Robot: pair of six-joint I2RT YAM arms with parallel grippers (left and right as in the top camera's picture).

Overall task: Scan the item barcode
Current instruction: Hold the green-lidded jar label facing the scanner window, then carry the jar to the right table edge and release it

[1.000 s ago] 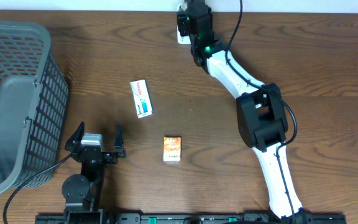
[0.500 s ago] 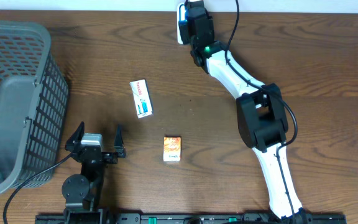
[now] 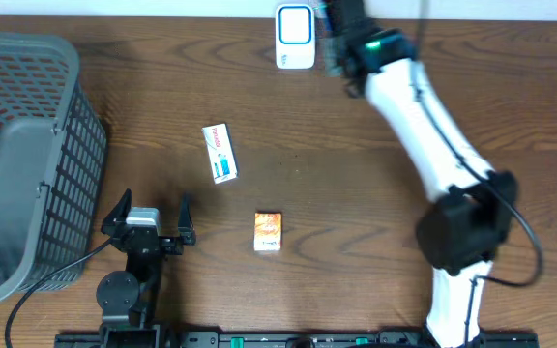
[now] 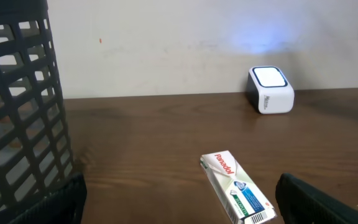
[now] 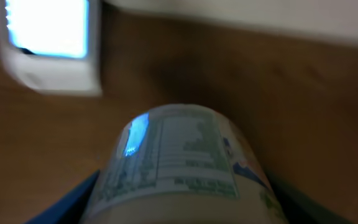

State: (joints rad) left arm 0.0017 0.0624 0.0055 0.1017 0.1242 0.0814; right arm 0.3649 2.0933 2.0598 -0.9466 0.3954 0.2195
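The right gripper (image 5: 188,208) grasps a white round bottle with a printed label (image 5: 179,149) just beside the white box-shaped scanner with a glowing blue face (image 3: 295,37) — at the table's far edge. The left gripper (image 3: 154,201) rests, jaws released.

Setting: mock shop checkout on a lab rig. Wood-grain table (image 3: 375,174), grey shopping basket (image 3: 17,155) at left edge, white barcode scanner (image 3: 295,37) top centre, Panadol box (image 3: 220,153) and orange carton (image 3: 268,232) mid-frame; plain pale wall (image 4: 166,37) behind.
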